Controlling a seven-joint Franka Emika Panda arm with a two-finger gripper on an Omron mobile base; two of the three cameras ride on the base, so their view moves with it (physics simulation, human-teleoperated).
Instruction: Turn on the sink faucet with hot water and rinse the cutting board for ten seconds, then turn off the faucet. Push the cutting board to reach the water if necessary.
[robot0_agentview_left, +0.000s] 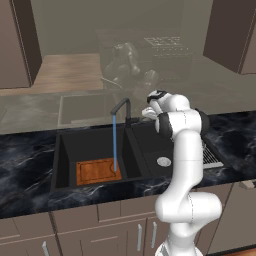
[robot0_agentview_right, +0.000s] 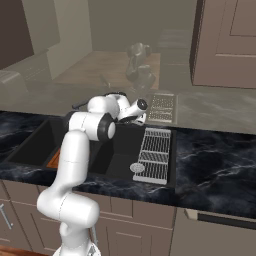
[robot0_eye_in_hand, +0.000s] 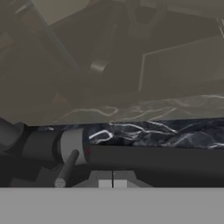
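The sink faucet (robot0_agentview_left: 122, 106) stands behind the divider of the black sink (robot0_agentview_left: 62, 150), its spout over the large left basin. The water (robot0_agentview_left: 114, 142) falls as a thin blue stream onto the right end of the cutting board (robot0_agentview_left: 98, 171), which lies flat on that basin's floor. My gripper (robot0_agentview_left: 149, 112) hovers just right of the faucet's base, over the back rim, and holds nothing. In the hand view the gripper (robot0_eye_in_hand: 113, 183) is shut, with the faucet's base and lever (robot0_eye_in_hand: 65, 168) to its left. A sliver of the cutting board (robot0_agentview_right: 54, 159) shows past my arm.
A silver wire rack (robot0_agentview_right: 155, 154) lies along the right side of the shallow basin, beside the round drain (robot0_agentview_right: 137, 168). Dark marble counter (robot0_agentview_left: 25, 150) surrounds the sink. Behind it is a glass pane with reflections.
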